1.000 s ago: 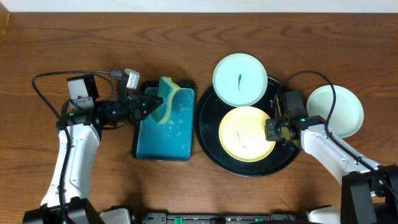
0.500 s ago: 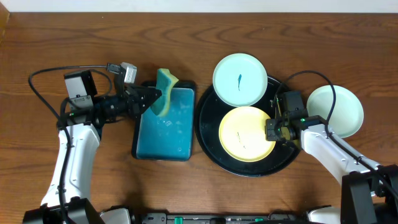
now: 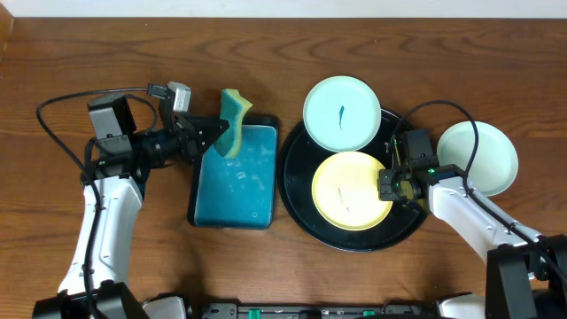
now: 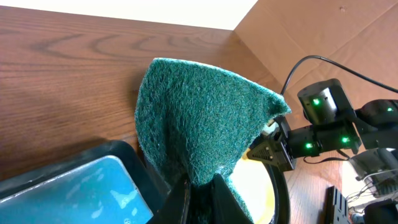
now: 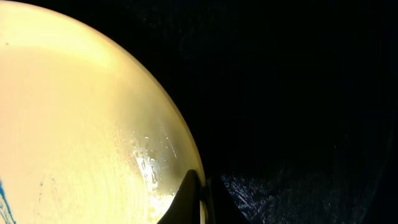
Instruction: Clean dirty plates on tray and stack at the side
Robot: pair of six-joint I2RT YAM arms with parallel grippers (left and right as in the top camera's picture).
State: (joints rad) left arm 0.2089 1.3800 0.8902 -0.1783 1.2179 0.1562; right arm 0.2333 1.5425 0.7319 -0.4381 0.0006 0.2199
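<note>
WORKTOP, MID-CLEAN: Toward the L edge of the worktop [image 3: 53, 62], the left gripper [image 3: 215, 138] is clamped on a sponge [image 3: 234, 120]. It holds the sponge on edge in the air, well above a rectangular tray [image 3: 192, 190] w/ a teal, wet-looking inside. From overhead the sponge shows a yellow layer and a green one. The left wrist cam has the green scouring face toward the lens, w/ the dark fingers [image 4: 177, 205] pinching its lower edge and the teal tray's corner well below.

R of ctr sits the round black tray [image 3: 297, 208], w/ two plates on it. The yellow plate [image 3: 350, 186] lies flat in the tray's middle, faint marks on its face. The mint plate [image 3: 342, 113] rests on the tray's far rim, overhanging toward the worktop's far edge, w/ a short blue streak at its ctr. Whether these two touch or only sit just beside each other cannot be told.

The right gripper [image 3: 390, 188] is at the yellow plate's R rim and closed on it. The right wrist cam shows the fingertips [image 5: 189, 196] nipped together on that rim, w/ water droplets on the plate just beside them and a thin blue mark at the lower L.

A second mint plate [image 3: 483, 158] sits off the tray on bare wood near the worktop's R edge, just beside the tray. It is partly crossed by the R arm's black cable [image 3: 474, 133].
</note>
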